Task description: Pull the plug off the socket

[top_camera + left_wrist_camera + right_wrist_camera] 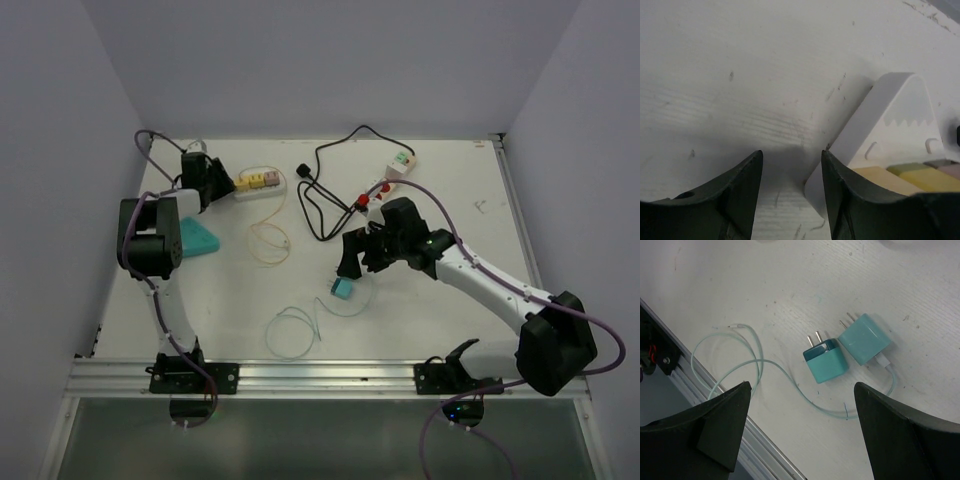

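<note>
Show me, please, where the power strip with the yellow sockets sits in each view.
Top external: the power strip sits upper left, next to the left gripper.
Left wrist: lower right, beside the gripper.
Right wrist: not in it.
Shared landmark: the white table.

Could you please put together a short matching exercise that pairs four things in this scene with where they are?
1 left gripper
2 right gripper
3 black plug
4 green-switch strip

A over two teal chargers
B loose on the table between both strips
C at the end of the white pastel-socket strip
D near the table's far edge

Pairs: 1-C, 2-A, 3-B, 4-D.
</note>
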Controlling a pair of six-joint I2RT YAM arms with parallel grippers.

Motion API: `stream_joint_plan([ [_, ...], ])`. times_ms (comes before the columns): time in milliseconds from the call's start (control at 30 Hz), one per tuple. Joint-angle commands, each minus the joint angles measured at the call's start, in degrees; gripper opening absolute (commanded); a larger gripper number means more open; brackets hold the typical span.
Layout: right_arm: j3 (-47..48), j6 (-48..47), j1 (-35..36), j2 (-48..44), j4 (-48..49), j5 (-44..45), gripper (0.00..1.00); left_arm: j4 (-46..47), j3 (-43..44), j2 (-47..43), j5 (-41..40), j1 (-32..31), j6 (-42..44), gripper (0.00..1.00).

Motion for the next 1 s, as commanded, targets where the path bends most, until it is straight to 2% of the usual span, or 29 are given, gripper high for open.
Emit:
stream_joint_plan([
  [0, 1.38, -0.76, -0.07, 0.8, 1.82, -1.19, 0.88, -0.58, -5.18, -4.51, 2.32, -2.43, 1.38, 0.54],
  [333, 1.21, -0.76, -0.07, 1.51, 3.23, -2.69, 0.88, 0.56, -21.08, -15.74, 3.82, -12.01, -2.74, 0.57],
  [400, 1.12, -0.85, 0.01, 1.24, 3.06, -2.6, 0.88, 2.06, -24.25, -17.86, 3.65, -12.01, -4.5, 0.59],
  [633, 0.94, -1.46, -0.07, 0.8, 2.71, -2.34, 0.88, 4.51, -26.64, -24.02, 2.41, -8.42, -10.64, 0.68],
  [733, 0.94, -1.38, 0.01, 0.71, 2.88, -2.34, 0.88, 9.86, -27.17, -23.68, 4.25, -6.57, -13.81, 0.75],
  [967, 1.12, -2.08, 0.01, 0.27, 2.01, -1.9, 0.88, 17.51, -22.78, -15.77, 6.01, -6.13, -19.44, 0.81],
])
